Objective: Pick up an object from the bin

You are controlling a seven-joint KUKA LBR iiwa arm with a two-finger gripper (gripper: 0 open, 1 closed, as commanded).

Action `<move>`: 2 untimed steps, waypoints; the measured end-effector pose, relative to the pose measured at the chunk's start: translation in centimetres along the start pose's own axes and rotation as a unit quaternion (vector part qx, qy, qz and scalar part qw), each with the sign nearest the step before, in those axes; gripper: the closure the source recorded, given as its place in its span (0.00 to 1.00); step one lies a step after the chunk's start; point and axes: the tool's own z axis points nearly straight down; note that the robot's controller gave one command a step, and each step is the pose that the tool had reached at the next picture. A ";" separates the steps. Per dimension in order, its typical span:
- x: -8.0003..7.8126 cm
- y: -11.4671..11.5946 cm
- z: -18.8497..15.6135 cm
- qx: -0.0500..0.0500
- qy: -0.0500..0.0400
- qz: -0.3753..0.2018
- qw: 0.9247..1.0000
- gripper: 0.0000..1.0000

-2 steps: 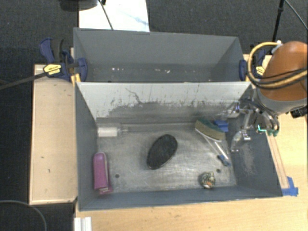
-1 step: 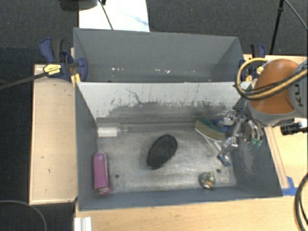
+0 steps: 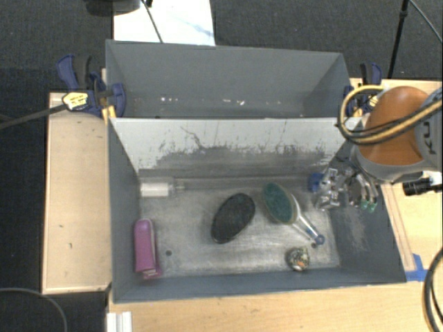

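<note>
The gripper (image 3: 337,194) hangs at the right side of the bin (image 3: 228,81), close to the right wall. Its metal parts are a tangle under the orange cover (image 3: 391,133) of the wrist, and I cannot tell whether it is open or closed. A small blue part at its left edge is too small to make out. Five loose things lie on the bin's floor, one of each kind. The nearest to the gripper is a brush (image 3: 279,203) with a dark green oval head, just to its left and apart from it; its clear handle runs towards the front right and ends in a blue tip. Beside the brush head, to the left, lies a black oval lump (image 3: 232,218). A small speckled ball (image 3: 299,258) sits near the front wall, close to the handle's tip. A purple block (image 3: 145,247) lies at the front left, and a clear tube (image 3: 158,189), hard to see against the metal, lies at the back left.
</note>
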 end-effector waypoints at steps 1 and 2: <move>0.1 0.0 0.0 0.000 0.001 -0.002 1.000 0.00; 0.4 6.8 -10.1 -0.002 -0.003 0.047 0.999 0.00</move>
